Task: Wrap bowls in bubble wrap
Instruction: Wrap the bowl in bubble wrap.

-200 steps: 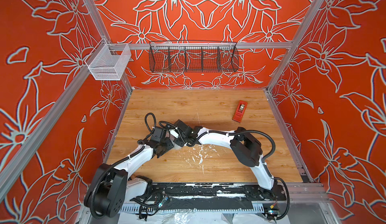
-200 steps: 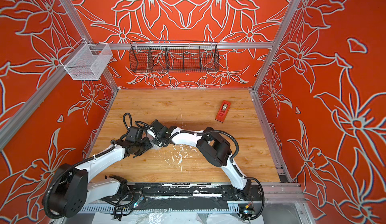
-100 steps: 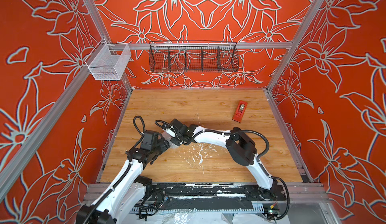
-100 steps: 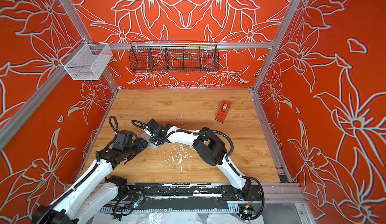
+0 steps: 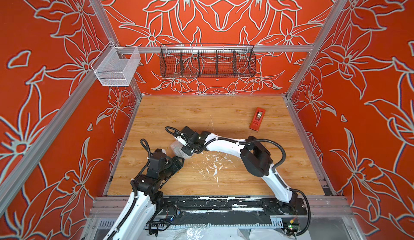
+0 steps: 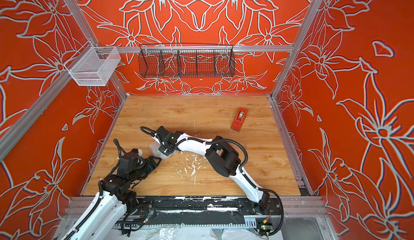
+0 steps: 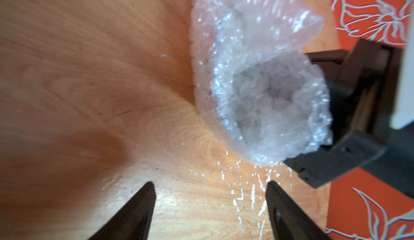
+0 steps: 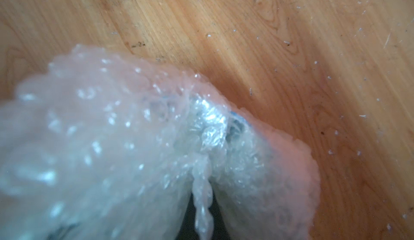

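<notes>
The bubble wrap [image 5: 177, 149] [image 6: 159, 153] is bunched into a rounded bundle on the wooden table, left of centre in both top views. In the right wrist view a trace of the bowl's light blue rim [image 8: 238, 116] shows through the wrap [image 8: 134, 149]; the rest of the bowl is hidden. My right gripper [image 5: 187, 152] [image 8: 202, 216] is shut on a gathered fold of the wrap. Just short of the bundle [image 7: 257, 82], my left gripper [image 5: 180, 159] [image 7: 209, 185] stands open over bare wood, holding nothing.
A red tape dispenser [image 5: 257, 118] lies at the back right of the table. White flecks [image 5: 214, 164] mark the wood near the middle. On the back rail hangs a black wire basket [image 5: 207, 62], and on the left rail a white mesh basket [image 5: 116, 67].
My left gripper has opened, let go of the bundle and drawn back toward the front left. The right gripper stays shut on the wrap and has shifted slightly left.
</notes>
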You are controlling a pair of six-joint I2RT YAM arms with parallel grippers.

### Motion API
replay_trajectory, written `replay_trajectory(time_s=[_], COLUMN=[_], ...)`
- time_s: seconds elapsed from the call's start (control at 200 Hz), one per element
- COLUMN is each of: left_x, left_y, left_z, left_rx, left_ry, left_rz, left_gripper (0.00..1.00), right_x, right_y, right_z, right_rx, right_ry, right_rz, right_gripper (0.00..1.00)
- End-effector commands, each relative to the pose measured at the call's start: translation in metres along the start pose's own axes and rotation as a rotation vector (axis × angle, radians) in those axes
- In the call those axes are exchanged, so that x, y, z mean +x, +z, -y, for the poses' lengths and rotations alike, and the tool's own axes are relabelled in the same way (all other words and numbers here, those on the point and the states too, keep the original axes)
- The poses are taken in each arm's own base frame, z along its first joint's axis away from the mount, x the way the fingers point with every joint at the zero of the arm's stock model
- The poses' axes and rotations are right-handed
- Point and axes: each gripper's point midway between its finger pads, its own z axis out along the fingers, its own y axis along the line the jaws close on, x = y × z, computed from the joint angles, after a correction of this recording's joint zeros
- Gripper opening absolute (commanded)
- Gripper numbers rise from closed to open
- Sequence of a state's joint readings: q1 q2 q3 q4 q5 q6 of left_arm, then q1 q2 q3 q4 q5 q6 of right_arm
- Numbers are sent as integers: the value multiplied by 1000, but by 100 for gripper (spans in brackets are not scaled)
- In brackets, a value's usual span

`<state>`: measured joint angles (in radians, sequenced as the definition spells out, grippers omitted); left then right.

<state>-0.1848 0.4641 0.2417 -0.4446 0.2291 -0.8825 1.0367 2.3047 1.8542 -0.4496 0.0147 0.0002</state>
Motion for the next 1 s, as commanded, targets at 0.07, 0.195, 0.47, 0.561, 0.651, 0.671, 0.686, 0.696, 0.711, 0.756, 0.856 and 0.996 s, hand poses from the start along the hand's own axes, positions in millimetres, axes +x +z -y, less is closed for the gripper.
replay_trajectory(time_s=[0.07,0.195,0.47,0.561,0.651,0.671,0.686,0.696,0.711,0.756,0.856,0.996], left_x=[-9,-17,-24,-23,-23,-23,-23,-23,-24,-25,-30,-33], left_y=[-1,1,7,11,14,15,15,16,16,16,18,22], left_z=[13,8,21,23,22,21,21,21,21,19,18,8], left_rx=[107,100,149,150,143,143,140,141,142,134,122,62], left_ry=[-47,-57,-47,-46,-45,-44,-44,-44,-44,-45,-41,-51], left_rz=[70,126,135,116,110,112,111,111,115,123,142,157], left_gripper=[78,78,78,78,78,78,78,78,78,78,78,76], right_x=[34,33,33,32,31,32,31,32,31,31,30,30], right_y=[16,15,17,17,16,17,16,17,17,17,16,13], right_z=[-15,-17,-17,-18,-18,-18,-18,-18,-18,-19,-20,-20], right_rx=[-63,-75,-70,-77,-79,-80,-79,-79,-79,-82,-86,-92], right_ry=[51,64,85,95,101,103,105,105,106,109,113,123], right_rz=[-125,-124,-129,-129,-127,-128,-127,-128,-126,-126,-125,-125], right_gripper=[0,0,0,0,0,0,0,0,0,0,0,0])
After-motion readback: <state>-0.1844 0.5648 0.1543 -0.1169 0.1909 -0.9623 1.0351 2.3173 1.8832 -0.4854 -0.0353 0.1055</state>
